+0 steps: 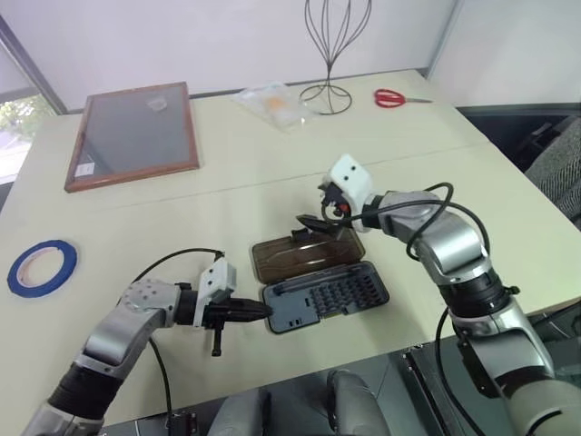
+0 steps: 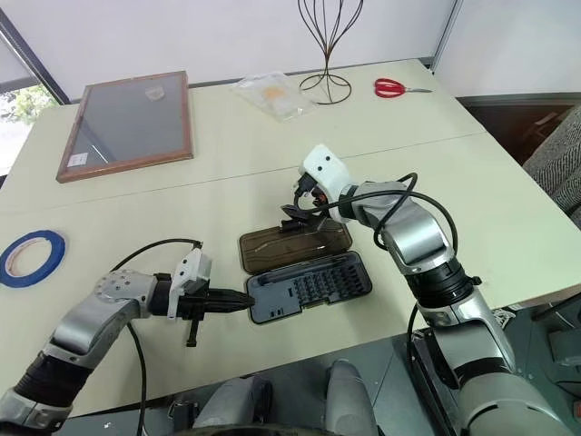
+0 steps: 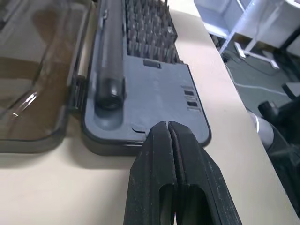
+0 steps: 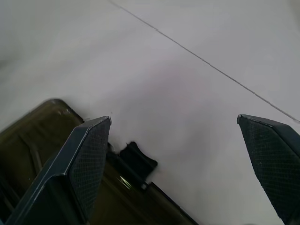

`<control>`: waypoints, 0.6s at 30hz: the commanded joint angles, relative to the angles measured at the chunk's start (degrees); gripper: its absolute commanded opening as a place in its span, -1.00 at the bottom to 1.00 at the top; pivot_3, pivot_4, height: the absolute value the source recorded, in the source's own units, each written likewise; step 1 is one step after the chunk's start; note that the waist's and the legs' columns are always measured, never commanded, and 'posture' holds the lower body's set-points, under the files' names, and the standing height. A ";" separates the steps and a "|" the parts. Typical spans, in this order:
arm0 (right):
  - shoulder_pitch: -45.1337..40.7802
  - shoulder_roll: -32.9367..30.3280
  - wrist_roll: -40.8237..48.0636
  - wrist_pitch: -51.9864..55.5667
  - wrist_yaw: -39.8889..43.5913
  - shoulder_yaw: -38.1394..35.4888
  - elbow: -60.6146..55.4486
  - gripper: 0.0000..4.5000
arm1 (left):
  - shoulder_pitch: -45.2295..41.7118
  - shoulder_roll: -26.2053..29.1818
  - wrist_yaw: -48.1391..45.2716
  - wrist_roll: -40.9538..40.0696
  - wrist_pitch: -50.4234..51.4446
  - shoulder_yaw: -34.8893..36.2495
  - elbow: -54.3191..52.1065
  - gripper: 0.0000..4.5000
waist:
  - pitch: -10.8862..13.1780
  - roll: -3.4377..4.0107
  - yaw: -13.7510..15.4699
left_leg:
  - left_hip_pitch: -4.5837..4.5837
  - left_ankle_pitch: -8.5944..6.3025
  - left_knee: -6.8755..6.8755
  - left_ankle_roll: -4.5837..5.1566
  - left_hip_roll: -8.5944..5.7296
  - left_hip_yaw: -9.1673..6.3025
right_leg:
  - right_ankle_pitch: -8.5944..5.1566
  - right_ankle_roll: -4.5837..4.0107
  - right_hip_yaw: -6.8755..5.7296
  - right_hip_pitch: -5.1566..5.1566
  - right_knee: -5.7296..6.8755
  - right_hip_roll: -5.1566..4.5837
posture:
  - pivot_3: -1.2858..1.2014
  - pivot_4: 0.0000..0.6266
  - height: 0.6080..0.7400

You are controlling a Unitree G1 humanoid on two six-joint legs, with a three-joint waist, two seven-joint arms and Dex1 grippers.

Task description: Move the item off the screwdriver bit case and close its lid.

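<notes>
We note dark grey rectangular plastic bit case (image 1: 325, 296) lying open just ahead of our left gripper (image 1: 263, 311), fingers pressed together, empty. Smoky brown translucent lid (image 1: 307, 255) flat beneath our right gripper (image 1: 320, 221), spread wide, empty; its wrist view shows dark latch tab (image 4: 137, 161). One blue tape ring (image 1: 41, 267) far off left. One red-handled scissors (image 1: 396, 98), one wood-framed grey board (image 1: 134, 134).

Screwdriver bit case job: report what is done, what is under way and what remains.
Done: the blue tape roll lies on the table far to the left, off the screwdriver bit case.
In hand: the shut left pincer sits at the case's left end, and the open right pincer hovers at the latch tab of the lid.
Left: the lid lies flat open; it needs folding over the bits.
</notes>
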 commanded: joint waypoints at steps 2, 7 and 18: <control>-0.10 -0.78 -1.27 -1.50 1.12 -0.01 -1.63 1.00 | -1.62 -0.83 -0.67 1.30 -1.61 -1.17 1.56 -0.98 | 0.00 0.00 0.00 | 0.00 0.00 0.00 0.00 0.00 0.01 | 0.00 0.00 0.00 0.00 0.00 0.00 | 0.03 -0.52 1.00; 0.60 -3.47 -3.34 -2.81 3.41 0.91 -1.93 1.00 | -4.51 -3.08 -1.28 4.66 -4.22 -4.48 6.14 -0.98 | 0.00 0.00 0.32 | 0.01 0.00 0.06 0.00 -0.02 0.01 | 0.00 0.00 -0.01 0.05 -0.01 0.00 | 0.03 -0.52 1.00; -3.40 -7.41 -7.28 -11.34 12.72 3.67 8.82 1.00 | -6.27 -3.45 -3.36 8.46 -8.66 -8.01 10.06 -0.98 | -0.02 0.00 0.17 | 0.10 0.00 0.06 0.00 -0.02 0.06 | 0.00 0.00 0.00 0.11 -0.01 0.00 | 0.03 -0.52 1.00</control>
